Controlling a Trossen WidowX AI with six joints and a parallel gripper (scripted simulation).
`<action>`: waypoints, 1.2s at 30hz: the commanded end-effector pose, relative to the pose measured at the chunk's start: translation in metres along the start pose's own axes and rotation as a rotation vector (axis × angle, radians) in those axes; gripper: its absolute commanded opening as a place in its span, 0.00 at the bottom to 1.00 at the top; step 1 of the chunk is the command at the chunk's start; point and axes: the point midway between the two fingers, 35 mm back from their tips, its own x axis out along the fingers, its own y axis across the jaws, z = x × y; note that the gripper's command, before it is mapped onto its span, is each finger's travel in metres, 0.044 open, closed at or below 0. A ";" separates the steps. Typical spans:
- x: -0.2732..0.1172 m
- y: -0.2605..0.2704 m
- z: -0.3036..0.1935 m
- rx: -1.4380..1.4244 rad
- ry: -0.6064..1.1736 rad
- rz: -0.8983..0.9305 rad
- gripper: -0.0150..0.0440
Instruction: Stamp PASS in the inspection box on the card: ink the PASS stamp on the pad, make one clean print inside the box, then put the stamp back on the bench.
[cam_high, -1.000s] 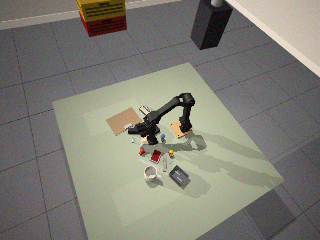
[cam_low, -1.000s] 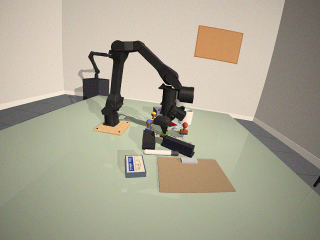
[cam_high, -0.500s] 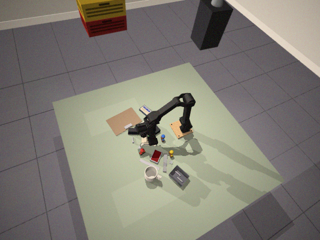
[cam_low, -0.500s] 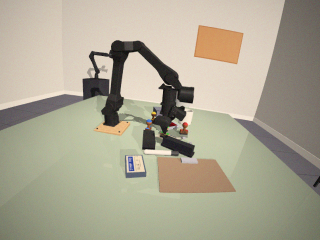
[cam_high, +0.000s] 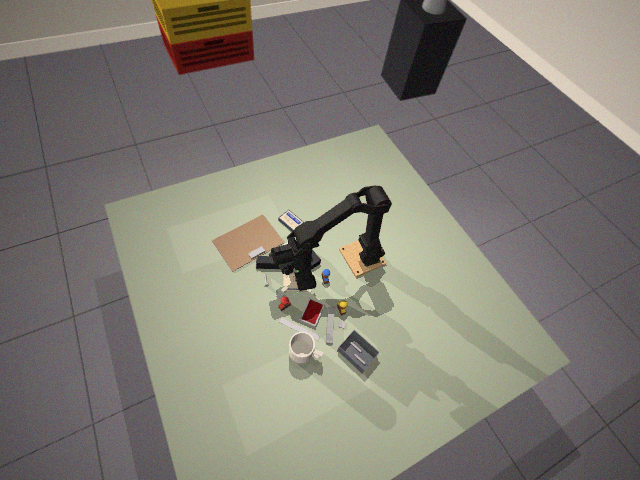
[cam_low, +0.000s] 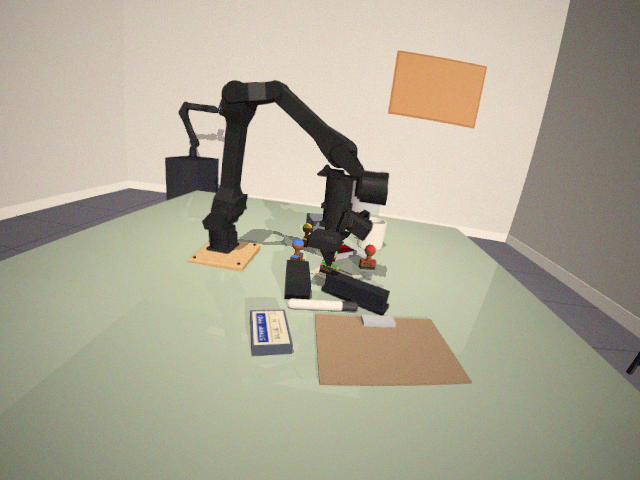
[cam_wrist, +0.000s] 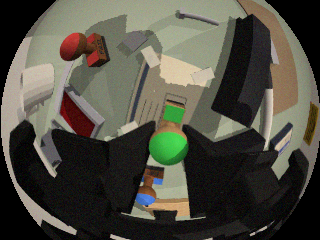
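Tool (cam_high: 306, 284) (cam_low: 329, 261) (cam_wrist: 168, 127) is closed on the green stamp (cam_low: 329, 268) (cam_wrist: 169, 150), pinching it below the green knob, prob the PASS one imo. Stamp's base is over the card (cam_high: 289, 281) (cam_low: 343, 273) (cam_wrist: 150, 111), right by a small printed outline that I'd guess is the inspection box. Can't tell if it's touching paper, or if the rubber's inked.

If it's inked, line up the base edges w/ the box first, then go straight down, light even push, no twist or slide, hold a sec, lift straight up. Any tilt = one heavy edge + one faint one; sideways drift = smear. Don't double-tap either, ghost print. If it's NOT inked, it needs the open red pad (cam_high: 312, 312) (cam_low: 343, 250) (cam_wrist: 77, 116) first. Keep the grip snug so the handle doesn't rock.

Btw red stamp (cam_high: 284, 302) (cam_low: 368, 258) (cam_wrist: 75, 47) and blue stamp (cam_high: 326, 275) (cam_low: 297, 248) (cam_wrist: 146, 194) are nearby, so watch clearance when parking this one on the surface.

Labels: flat box (cam_high: 290, 219) (cam_low: 271, 330) (cam_wrist: 283, 139) says STAMP PAD on blue, next panel looks like BLUE smth, rest too blurry. Red stamp's got lettering too, can't read it tbh. No brand legible afaict.
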 end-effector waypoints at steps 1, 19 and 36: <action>-0.003 0.000 0.001 -0.003 -0.004 -0.003 0.25; -0.027 0.001 0.003 -0.003 -0.004 -0.003 0.25; -0.054 0.002 0.003 -0.003 -0.004 -0.003 0.25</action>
